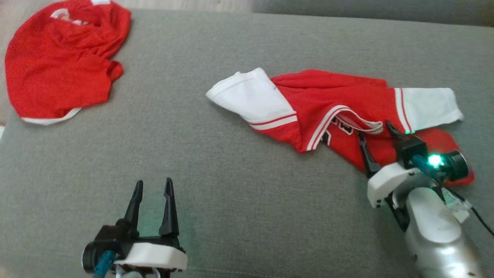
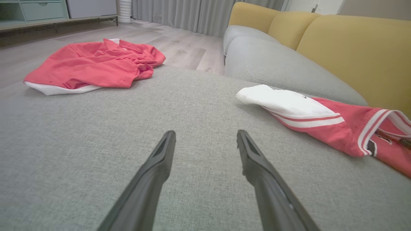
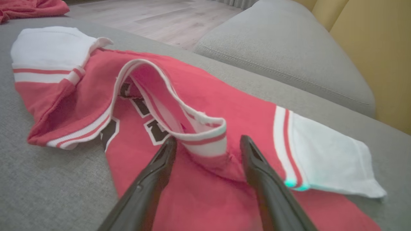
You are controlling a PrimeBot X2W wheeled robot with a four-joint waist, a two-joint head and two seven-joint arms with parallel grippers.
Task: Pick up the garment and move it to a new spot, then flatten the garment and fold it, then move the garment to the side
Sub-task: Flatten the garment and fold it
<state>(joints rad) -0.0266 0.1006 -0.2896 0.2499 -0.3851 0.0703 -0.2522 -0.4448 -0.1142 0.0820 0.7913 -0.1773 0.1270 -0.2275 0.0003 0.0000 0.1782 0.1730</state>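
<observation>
While the crumpled red-and-white garment (image 1: 332, 104) lies on the grey cushion (image 1: 231, 185), right gripper (image 1: 373, 129) straddles its raised collar band (image 3: 202, 136), jaws wide, gripping nothing, probably brushing cloth; left gripper (image 1: 153, 185) spread too, empty. Looks soft, light, floppy; pinch that collar ridge.

1. Main surface: wide grey woven sofa seat (image 2: 64, 144), flat, with a fine weave.
2. Behind it: yellow back cushions (image 2: 353, 48), side by side.
3. A rounded grey cushion (image 2: 273, 64) lies along the foot of the yellow ones, with a stitched seam near its edge.
4. Floor (image 2: 183, 48): pale grey-brown wood planks beyond the seat's far edge.
5. Far end: grey curtains (image 2: 179, 14) reaching the floor, with a white ribbed cylinder (image 2: 125, 11) just beside them.
6. Pale green cabinet (image 2: 35, 9) with drawers, against the far side.
7. Light: soft and even.
</observation>
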